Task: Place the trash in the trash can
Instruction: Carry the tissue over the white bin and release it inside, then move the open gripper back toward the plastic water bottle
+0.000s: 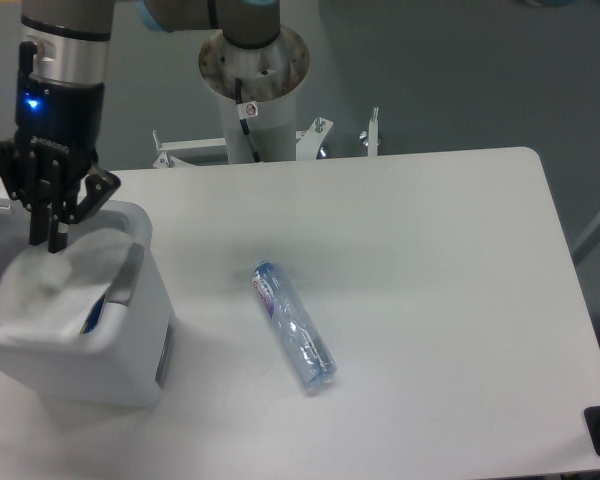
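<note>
The end effector hangs over the open top of the trash can at the far left of the table. Its two dark fingers point down at a slant and stand close together, tips just above the wrapper; whether they grip the wrapper or have let go cannot be told at this resolution. A blue light shows on the body above the fingers.

The wrapper, white and translucent, lies spread across the mouth of the trash can, filling most of the opening, with its right edge against the inner wall near the grey tab. A sliver of a blue item shows beneath it inside the trash can.

The bottle, clear and crushed, lies flat on the table to the right of the trash can, well apart from it, with the labelled end farther from the camera and the other end nearer. Nothing touches it.

The arm's round base stands behind the far edge of the table.
</note>
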